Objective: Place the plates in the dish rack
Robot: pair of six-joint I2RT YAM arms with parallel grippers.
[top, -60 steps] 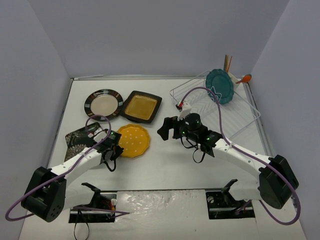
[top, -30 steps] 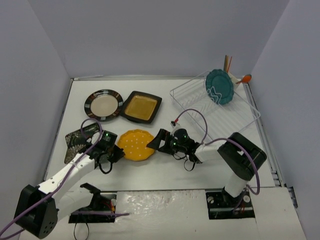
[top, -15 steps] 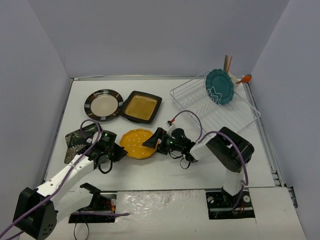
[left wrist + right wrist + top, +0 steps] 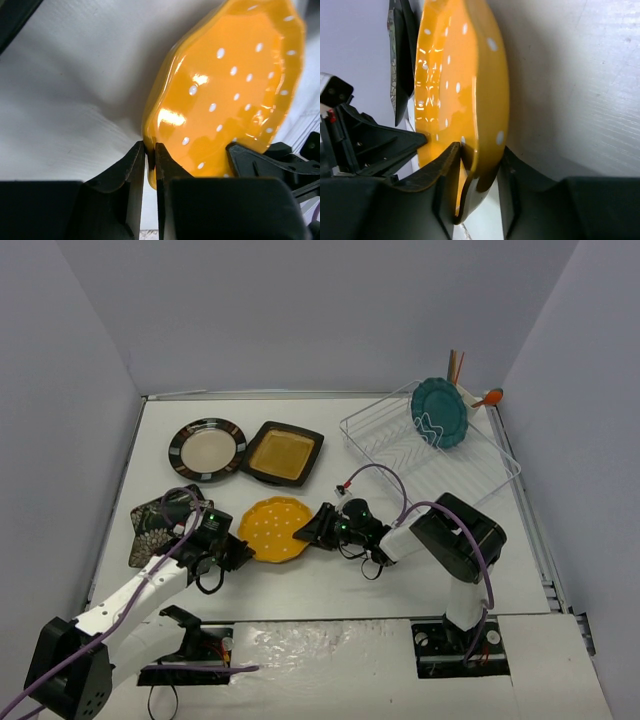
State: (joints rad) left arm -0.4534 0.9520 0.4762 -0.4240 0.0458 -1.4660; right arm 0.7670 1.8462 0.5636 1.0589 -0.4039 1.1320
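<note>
A yellow plate with white dots [image 4: 272, 528] sits tilted at the table's middle front, held from both sides. My left gripper [image 4: 238, 546] is shut on its left rim [image 4: 149, 147]. The right gripper [image 4: 313, 527] has its jaws closed over the plate's right rim [image 4: 480, 155], one finger inside the plate [image 4: 455, 85] and one under it. A teal plate [image 4: 440, 412] stands upright in the white wire dish rack [image 4: 480, 475] at the back right. On the table lie a round striped-rim plate [image 4: 207, 449], a black square plate with amber centre [image 4: 281, 453] and a black floral plate [image 4: 155, 527].
Utensils, among them an orange spoon [image 4: 490, 397], stick up at the rack's far corner. The floral plate lies just left of my left arm. The grey walls enclose the table on three sides.
The right gripper, open beside the yellow plate a second ago, has closed on its right rim. The left gripper has kept its hold, and the plate has barely shifted.
</note>
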